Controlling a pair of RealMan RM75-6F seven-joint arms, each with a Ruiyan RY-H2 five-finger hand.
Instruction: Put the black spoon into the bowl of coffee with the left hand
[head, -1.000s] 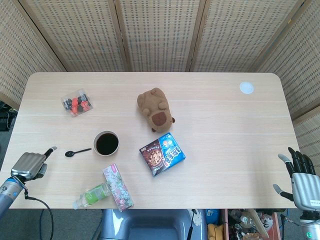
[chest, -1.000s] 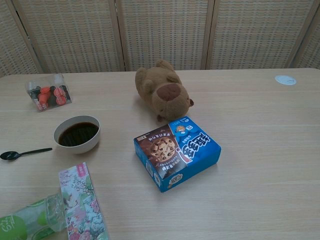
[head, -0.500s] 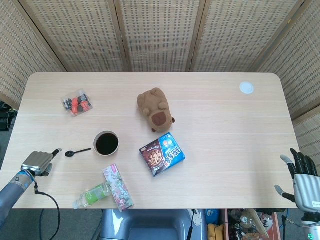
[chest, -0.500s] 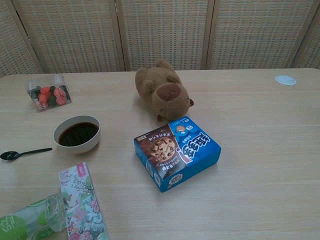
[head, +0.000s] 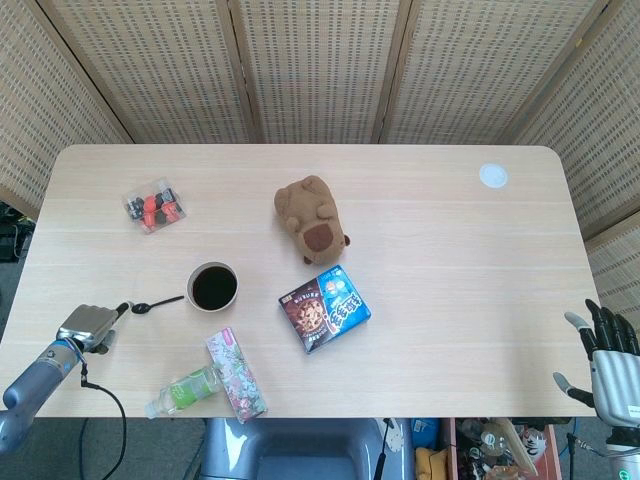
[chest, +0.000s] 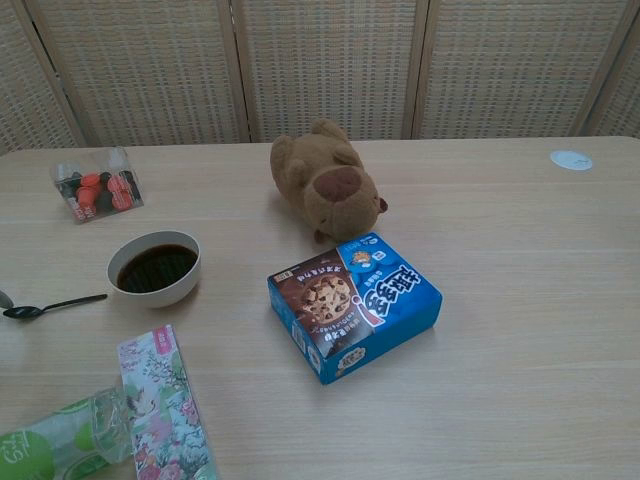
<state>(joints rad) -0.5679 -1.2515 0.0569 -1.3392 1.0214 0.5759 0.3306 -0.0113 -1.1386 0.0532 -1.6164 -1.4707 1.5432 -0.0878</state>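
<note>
At the near-left edge of the tabletop (head: 450, 250), your left hand (head: 88, 326) has moved in toward the black spoon (head: 155, 303) since the last two frames; it was well short of it a second ago. One extended fingertip now sits at the spoon's bowl end in the head view, but you can't confirm contact from here. The other fingers look curled in, nothing held as far as I can tell. In the chest view only a sliver of a fingertip shows at the left frame edge, just beside the spoon bowl.

The spoon lies flat on the tabletop, handle pointing toward the bowl of coffee (head: 213, 286), handle tip just beside the bowl's rim. In the chest view it has shifted slightly right compared with earlier.

Your right hand (head: 607, 362) is off the tabletop's near-right corner, fingers spread, holding nothing; it's a bit lower in frame than before.

Unchanged: capybara plush (head: 312, 219), cookie box (head: 324, 308), floral packet (head: 235, 373), green bottle (head: 183, 391), clear box of red and black items (head: 153, 204), white disc (head: 492, 176).
</note>
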